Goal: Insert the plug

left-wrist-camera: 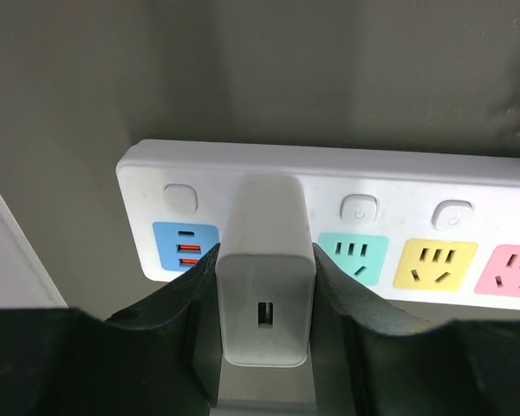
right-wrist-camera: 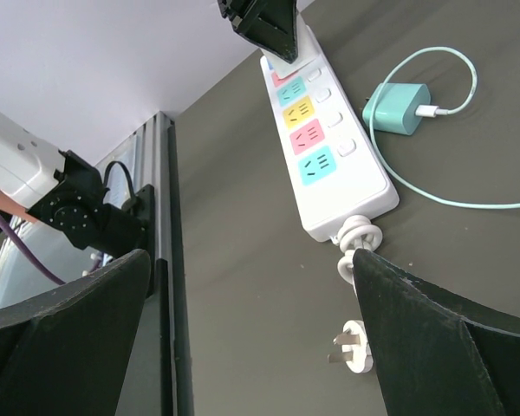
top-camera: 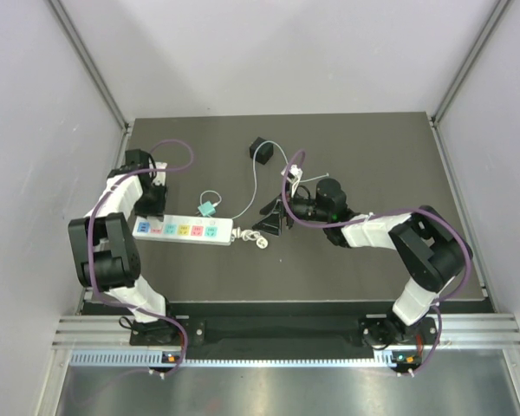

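Dark table; left gripper clamps white adapter over power strip

Dark grey tabletop, pale lilac walls, aluminium corner posts, metal rail along near edge

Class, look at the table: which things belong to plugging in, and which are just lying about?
In the job: power strip; white adapter, gripped in the left jaws at the strip.
Lying about: black block; teal charger with its cable; the strip's own coiled cord and wall plug.
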